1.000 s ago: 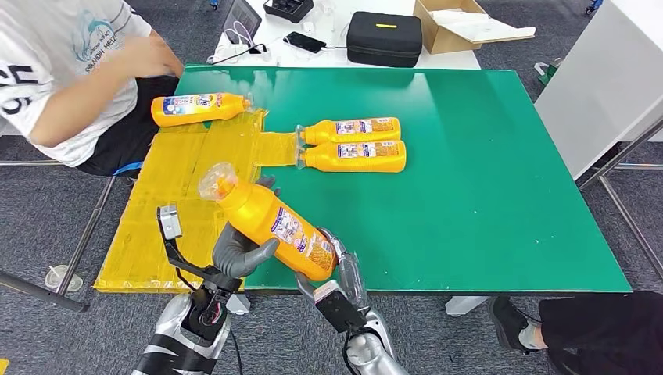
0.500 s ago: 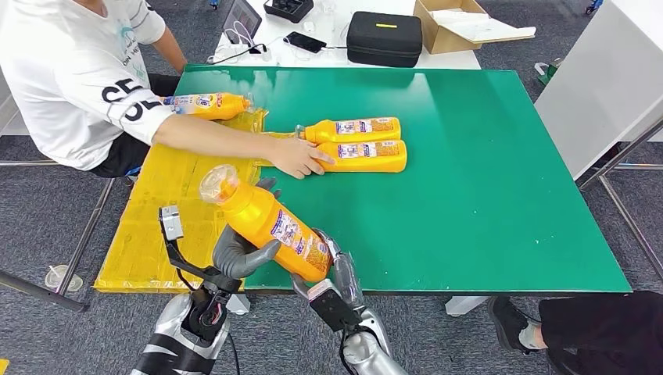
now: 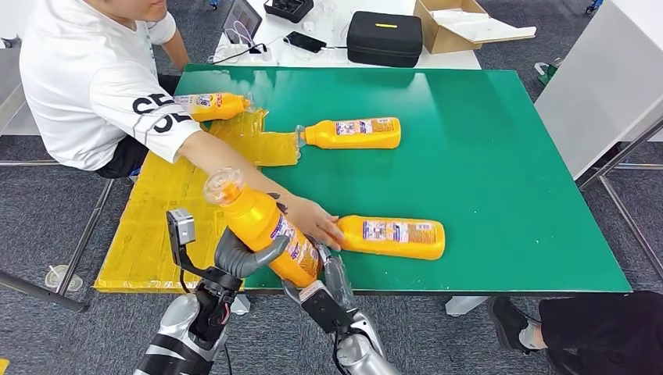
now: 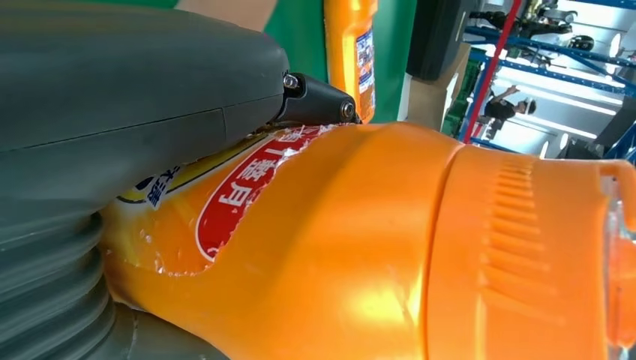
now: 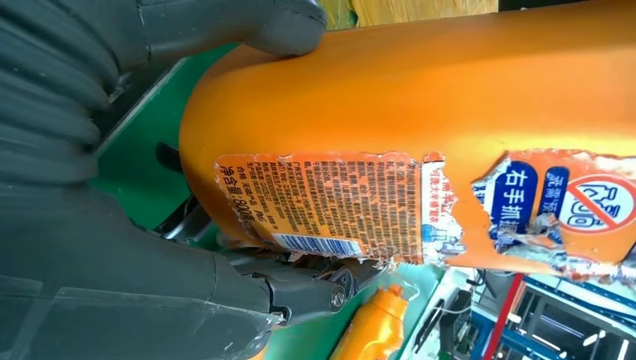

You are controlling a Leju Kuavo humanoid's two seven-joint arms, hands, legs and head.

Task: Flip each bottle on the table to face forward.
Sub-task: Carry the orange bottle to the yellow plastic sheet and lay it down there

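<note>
While both hands grip it, the held bottle hangs tilted above the table's near-left edge, its clear cap up toward the yellow sheet and its base down by the table's front edge. The left hand wraps the middle of the body, thumb across the front; the right hand clasps the base from below, and its wrist view shows the fingers closed round the orange body beside the torn printed label. Compared with a second ago, the bottle stands a little steeper, yet it has barely travelled.

The larger change lies beside it. A person's hand now reaches across the near-left part of the table and rests on the neck end of a second bottle, which lies flat along the front edge, label up. A second ago that bottle lay paired with another near the table's centre; now only one bottle remains there, its cap touching the yellow sheet. A fourth bottle lies at the far-left corner, partly behind the person's sleeve.

As I judge it, fresh work has been set within reach, so the held bottle needs putting down before the newcomer is turned; the person's arm crowds the spot.
</note>
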